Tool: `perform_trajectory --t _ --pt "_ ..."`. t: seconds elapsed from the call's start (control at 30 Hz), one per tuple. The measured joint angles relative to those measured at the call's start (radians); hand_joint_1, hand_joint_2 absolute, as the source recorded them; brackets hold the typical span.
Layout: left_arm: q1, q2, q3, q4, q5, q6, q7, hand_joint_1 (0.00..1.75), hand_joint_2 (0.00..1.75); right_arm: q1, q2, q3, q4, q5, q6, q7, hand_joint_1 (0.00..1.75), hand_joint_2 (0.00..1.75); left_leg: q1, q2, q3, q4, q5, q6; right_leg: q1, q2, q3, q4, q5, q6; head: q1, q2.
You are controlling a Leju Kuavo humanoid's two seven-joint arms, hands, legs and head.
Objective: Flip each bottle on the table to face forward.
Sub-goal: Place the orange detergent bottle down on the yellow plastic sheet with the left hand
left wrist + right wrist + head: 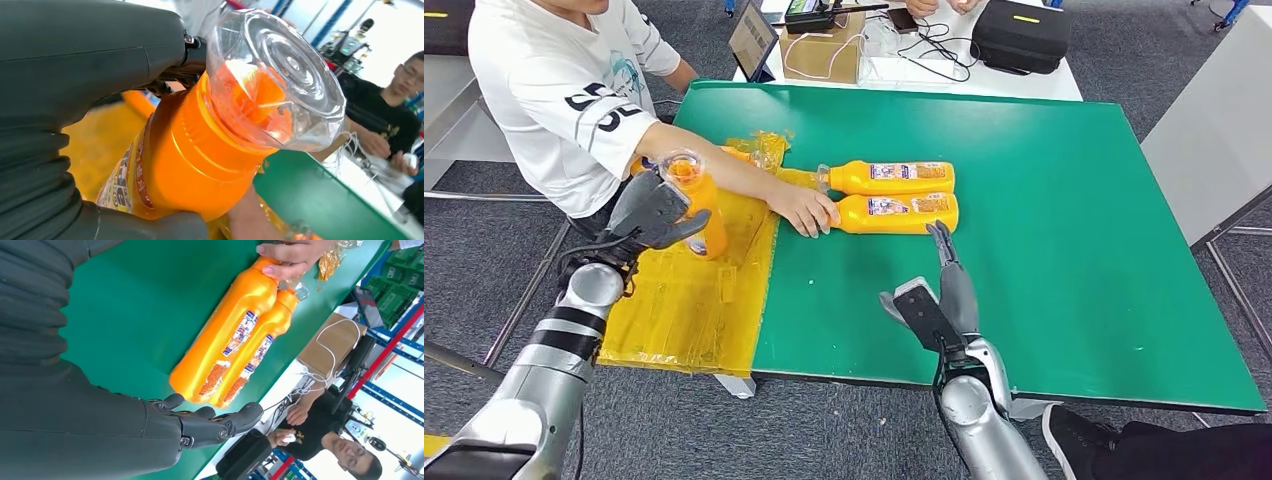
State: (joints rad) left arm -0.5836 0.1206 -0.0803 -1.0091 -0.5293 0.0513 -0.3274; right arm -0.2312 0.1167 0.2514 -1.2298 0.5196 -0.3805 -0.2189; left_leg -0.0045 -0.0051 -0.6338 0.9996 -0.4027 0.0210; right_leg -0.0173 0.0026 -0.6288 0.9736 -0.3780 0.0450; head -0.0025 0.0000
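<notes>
An orange bottle (pixel 696 205) gripped by the left hand (pixel 652 212) over yellow film (pixel 694 290) at the surface's (pixel 1064 250) left, two bottles (pixel 894 195) laid side by side mid-surface, nearer one touched by a person's hand (pixel 804 210), right hand (pixel 939 295) held spread and empty near them.

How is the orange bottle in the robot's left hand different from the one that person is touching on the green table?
The held bottle stands upright in the left hand, lifted over the yellow sheet; the touched bottle lies on its side on the green table. The held one is alone; the touched one lies beside a second lying bottle. Both are orange with a clear cap end.
</notes>
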Motion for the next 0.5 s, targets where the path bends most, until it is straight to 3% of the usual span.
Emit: perform_trajectory --t 0.5 --pt "-0.049 0.084 -0.235 -0.01 -0.408 0.045 -0.019 1.75 1.75 0.009 0.0 -0.014 -0.02 -0.004 0.042 -0.011 0.0 1.75 0.0 0.0 0.0 0.0 0.0 0.0 0.0 0.0 0.0 0.0 0.0 0.0 0.0 0.0"
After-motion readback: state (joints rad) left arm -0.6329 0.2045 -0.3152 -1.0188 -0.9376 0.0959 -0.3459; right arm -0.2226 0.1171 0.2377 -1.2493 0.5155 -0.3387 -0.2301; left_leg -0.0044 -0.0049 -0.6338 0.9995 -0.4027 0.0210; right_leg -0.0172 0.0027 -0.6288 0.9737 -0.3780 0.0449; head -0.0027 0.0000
